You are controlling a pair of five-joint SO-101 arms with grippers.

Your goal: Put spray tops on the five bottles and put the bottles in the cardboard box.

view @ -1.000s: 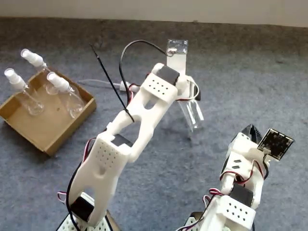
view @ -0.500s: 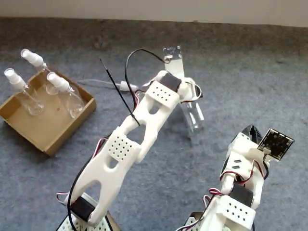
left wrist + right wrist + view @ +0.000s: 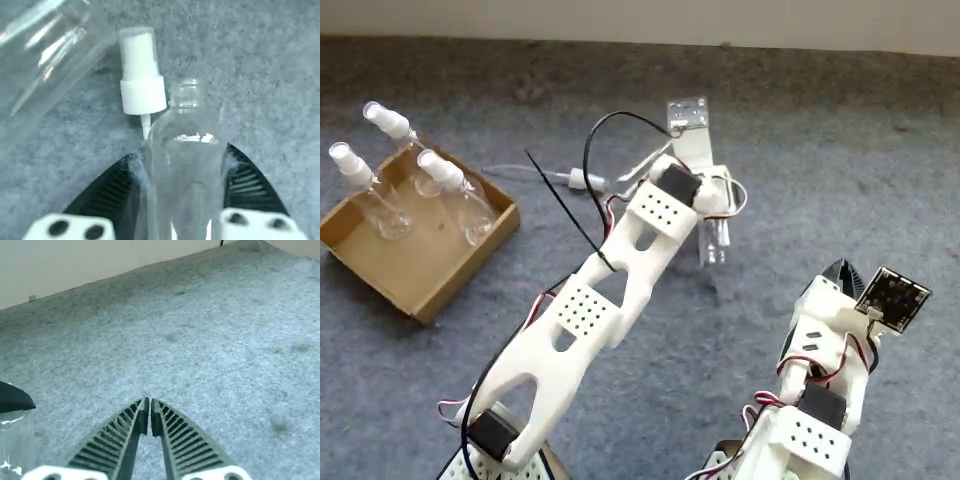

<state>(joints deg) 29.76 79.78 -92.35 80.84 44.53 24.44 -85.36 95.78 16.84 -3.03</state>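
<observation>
My left gripper (image 3: 185, 152) is closing on a clear, uncapped bottle (image 3: 186, 130), its black fingers (image 3: 107, 190) at both sides of the body. Just beyond the bottle's open neck a white spray top (image 3: 142, 80) lies on the grey carpet. A second clear bottle (image 3: 45, 47) lies beside it. From above, the left gripper (image 3: 713, 222) closes on the bottle (image 3: 714, 242) at mid-table. The cardboard box (image 3: 470, 268) at the left holds three capped bottles (image 3: 460, 195). My right gripper (image 3: 149, 407) is shut and empty, low at the front right (image 3: 840, 272).
A white spray top with a long thin tube lies on the carpet between the box and the left arm. Open carpet stretches to the right and far side. The left gripper's finger and bottle (image 3: 12, 440) show at the edge of the right wrist view.
The left arm has stretched forward and lowered at the elbow. The bottle at its gripper has swung from a long slant to a shorter, more end-on look. The right arm has kept still.
</observation>
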